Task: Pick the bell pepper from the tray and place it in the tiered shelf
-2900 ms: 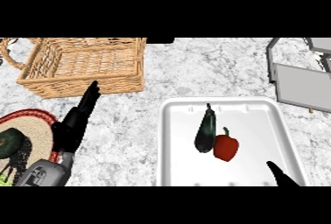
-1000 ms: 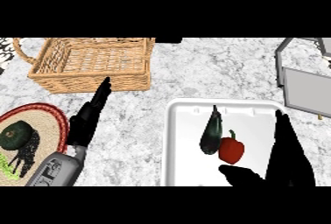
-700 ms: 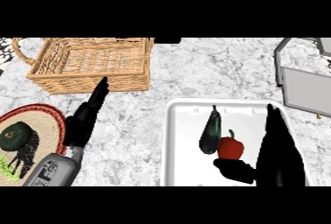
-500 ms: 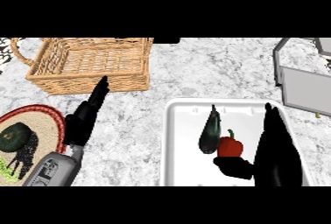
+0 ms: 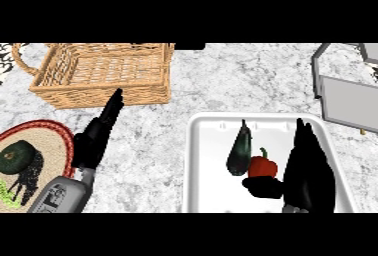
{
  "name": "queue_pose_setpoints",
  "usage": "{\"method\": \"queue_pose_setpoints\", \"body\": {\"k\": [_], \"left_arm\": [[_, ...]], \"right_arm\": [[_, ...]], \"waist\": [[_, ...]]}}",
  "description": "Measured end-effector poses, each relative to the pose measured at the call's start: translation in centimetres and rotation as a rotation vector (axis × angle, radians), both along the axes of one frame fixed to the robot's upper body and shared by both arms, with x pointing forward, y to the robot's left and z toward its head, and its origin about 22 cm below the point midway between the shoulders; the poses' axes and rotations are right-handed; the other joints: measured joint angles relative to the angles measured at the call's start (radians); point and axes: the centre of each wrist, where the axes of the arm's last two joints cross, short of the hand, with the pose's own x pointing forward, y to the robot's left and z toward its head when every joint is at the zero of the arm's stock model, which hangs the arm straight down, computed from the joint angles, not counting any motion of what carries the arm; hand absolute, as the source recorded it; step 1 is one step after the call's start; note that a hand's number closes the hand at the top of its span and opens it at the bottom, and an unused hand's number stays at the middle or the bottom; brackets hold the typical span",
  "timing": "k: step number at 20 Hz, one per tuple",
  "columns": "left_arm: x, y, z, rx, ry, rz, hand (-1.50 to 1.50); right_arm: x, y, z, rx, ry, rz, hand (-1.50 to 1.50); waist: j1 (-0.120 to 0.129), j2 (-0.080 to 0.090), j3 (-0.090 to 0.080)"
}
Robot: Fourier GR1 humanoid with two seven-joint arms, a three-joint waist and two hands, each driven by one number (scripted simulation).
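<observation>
On the white tray (image 5: 210,170), a red bell pepper (image 5: 261,167) lies beside a dark eggplant (image 5: 239,149). Right hand (image 5: 306,170) flanks the pepper, fingers straight, thumb beneath it, holding nothing yet. Closing should catch only the pepper. Left hand (image 5: 96,137) rests open. Grey tiered shelf (image 5: 347,95) is cut off at the frame's edge.

The small red bell pepper (image 5: 261,166) with a green stem lies in the white rectangular tray (image 5: 209,170); the grey metal tiered shelf (image 5: 347,95) stands beyond the tray's far right corner.
</observation>
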Motion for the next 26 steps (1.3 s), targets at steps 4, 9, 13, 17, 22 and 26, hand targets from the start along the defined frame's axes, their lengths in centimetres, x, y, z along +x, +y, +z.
{"method": "queue_pose_setpoints", "body": {"k": [4, 9, 13, 17, 22, 26], "left_arm": [[-0.2, 0.1, 0.0, -0.008, 0.003, -0.001, 0.0], [-0.3, -0.4, -0.1, -0.008, 0.0, -0.002, 0.0], [0.0, 0.0, -0.2, -0.002, -0.002, 0.0, 0.0], [0.0, -0.2, -0.4, -0.003, -0.004, 0.002, 0.0], [0.2, -0.6, -0.2, -0.005, -0.003, -0.001, 0.0], [0.4, -0.4, 0.4, -0.005, -0.002, -0.002, 0.0]], "right_arm": [[0.4, 0.0, -0.6, -0.005, 0.03, 0.001, -1.5], [0.6, 0.1, -1.4, -0.01, 0.056, -0.002, -1.5], [0.8, 0.2, -2.3, -0.023, 0.078, -0.012, -1.5], [1.3, 0.1, -2.6, -0.018, 0.088, -0.02, -1.5], [1.8, -0.3, -3.8, -0.014, 0.118, -0.03, -1.5], [2.1, -0.7, -4.5, -0.003, 0.126, -0.035, -1.5]], "waist": [[0.0, 0.0, 0.0], [-0.003, 0.0, 0.0], [-0.003, 0.0, 0.0], [-0.003, 0.0, 0.001], [-0.004, 0.001, 0.001], [-0.003, 0.0, 0.001]]}}
